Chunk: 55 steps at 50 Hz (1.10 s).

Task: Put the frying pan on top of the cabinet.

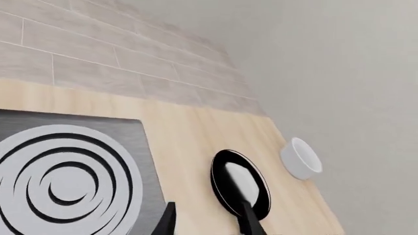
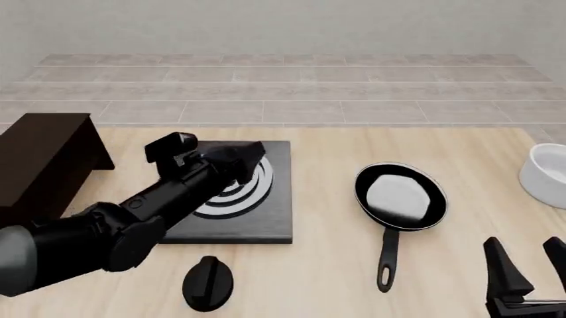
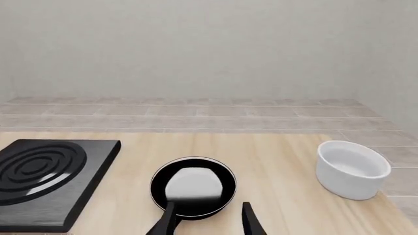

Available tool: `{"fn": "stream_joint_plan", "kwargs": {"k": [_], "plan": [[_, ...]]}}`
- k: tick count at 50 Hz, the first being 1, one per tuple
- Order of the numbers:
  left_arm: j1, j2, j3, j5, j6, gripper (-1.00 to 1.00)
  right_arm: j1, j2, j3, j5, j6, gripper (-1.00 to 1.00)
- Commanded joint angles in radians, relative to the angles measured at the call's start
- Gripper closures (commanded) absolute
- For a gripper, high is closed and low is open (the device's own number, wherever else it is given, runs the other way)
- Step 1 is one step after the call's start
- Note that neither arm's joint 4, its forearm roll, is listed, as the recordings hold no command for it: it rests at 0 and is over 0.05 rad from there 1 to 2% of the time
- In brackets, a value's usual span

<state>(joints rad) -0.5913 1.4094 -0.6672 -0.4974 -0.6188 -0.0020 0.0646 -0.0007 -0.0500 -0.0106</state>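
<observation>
- Frying pan (image 2: 399,197) lies flat on the wooden table (image 2: 336,278), right of the stove plate (image 2: 252,212) and apart from it; shiny grey-white inside up; thin black handle (image 2: 388,255) points back toward my side of the table; nothing touches it.
- Cabinet (image 2: 40,162) stands at the table's far left, dark and boxy, flat top bare; well apart from the pan, with the stove plate between them.
- My left gripper (image 2: 243,162) hangs over the stove plate's silver rings (image 2: 232,192); my left wrist view shows only two dark fingertips (image 1: 166,223) at the edge, with the pan beyond them; I cannot tell whether those fingers are spread or closed.
- My right gripper (image 2: 531,265) sits low at the near right corner, fingers parted, gripping nothing; near the handle's end but not touching it.
- White bowl (image 2: 547,173) rests at the right edge, just beyond the pan.
- Black knob (image 2: 208,283) lies on the table just in front of the stove plate.
</observation>
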Motion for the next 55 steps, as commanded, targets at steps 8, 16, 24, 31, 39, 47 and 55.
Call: {"fn": "stream_joint_plan", "kwargs": {"k": [8,16,24,31,39,47,55], "plan": [[-0.054,0.224,-0.139,-0.021,-0.071,-1.00,-0.004,0.016,0.001,-0.011,0.002,-1.00],[-0.077,0.294,-0.199,0.014,-0.084,-1.00,-0.003,0.013,0.000,-0.011,0.002,-1.00],[-0.095,0.346,-0.235,0.024,-0.100,-1.00,-0.004,0.021,0.000,-0.019,0.003,-1.00],[-0.116,0.360,-0.258,0.026,-0.125,-1.00,-0.005,0.026,0.000,-0.025,0.007,-1.00],[-0.141,0.390,-0.283,0.028,-0.136,-1.00,-0.005,0.026,0.000,-0.023,0.007,-1.00],[-0.164,0.439,-0.309,0.028,-0.138,-1.00,-0.005,0.031,-0.001,-0.028,0.007,-1.00],[-0.173,0.490,-0.342,0.042,-0.140,-1.00,-0.006,0.032,-0.002,-0.029,0.006,-1.00]]}}
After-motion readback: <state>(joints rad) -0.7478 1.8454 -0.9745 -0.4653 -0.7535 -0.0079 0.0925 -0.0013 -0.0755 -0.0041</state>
